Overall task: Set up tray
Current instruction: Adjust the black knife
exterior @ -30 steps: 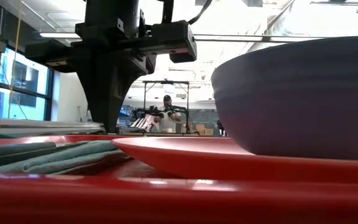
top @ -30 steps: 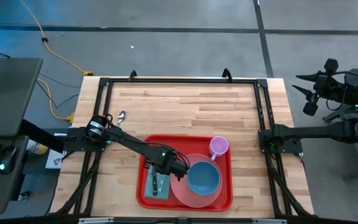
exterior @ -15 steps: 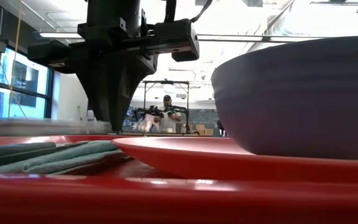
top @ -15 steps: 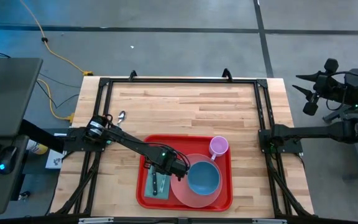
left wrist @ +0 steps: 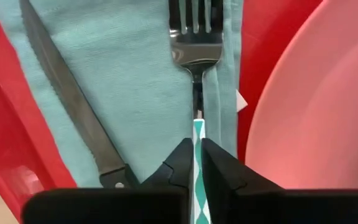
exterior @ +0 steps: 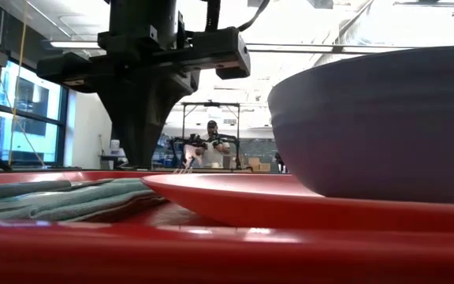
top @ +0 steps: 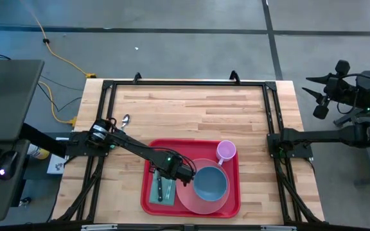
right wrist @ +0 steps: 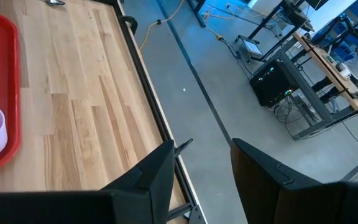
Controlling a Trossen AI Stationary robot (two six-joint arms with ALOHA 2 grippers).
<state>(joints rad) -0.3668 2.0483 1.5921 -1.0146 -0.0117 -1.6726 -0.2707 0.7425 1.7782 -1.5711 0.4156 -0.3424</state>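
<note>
The red tray lies at the table's near middle. On it are a teal napkin with a knife, a pink plate carrying a blue bowl, and a pink cup. My left gripper is over the napkin, closing on a fork that lies beside the knife. In the low view the fork's tines show beside the gripper. My right gripper is open and waits off the table's right edge. My left gripper has the fork's teal-and-white patterned handle between its two fingers, which lie along the fork. The steel neck and tines reach out past the fingertips, low over the napkin. Whether the tines rest on the cloth cannot be told.
A spoon lies on the bare wood left of and beyond the tray. A black frame runs around the tabletop. Bare wood spreads over the far half and right side. A person stands in the room beyond the table.
My left gripper has stayed over the napkin and loosened its hold, and is closing again. In the low view a long silver strip that lay level at the left above the napkin is gone, and the fork's tines now show beside the gripper.
</note>
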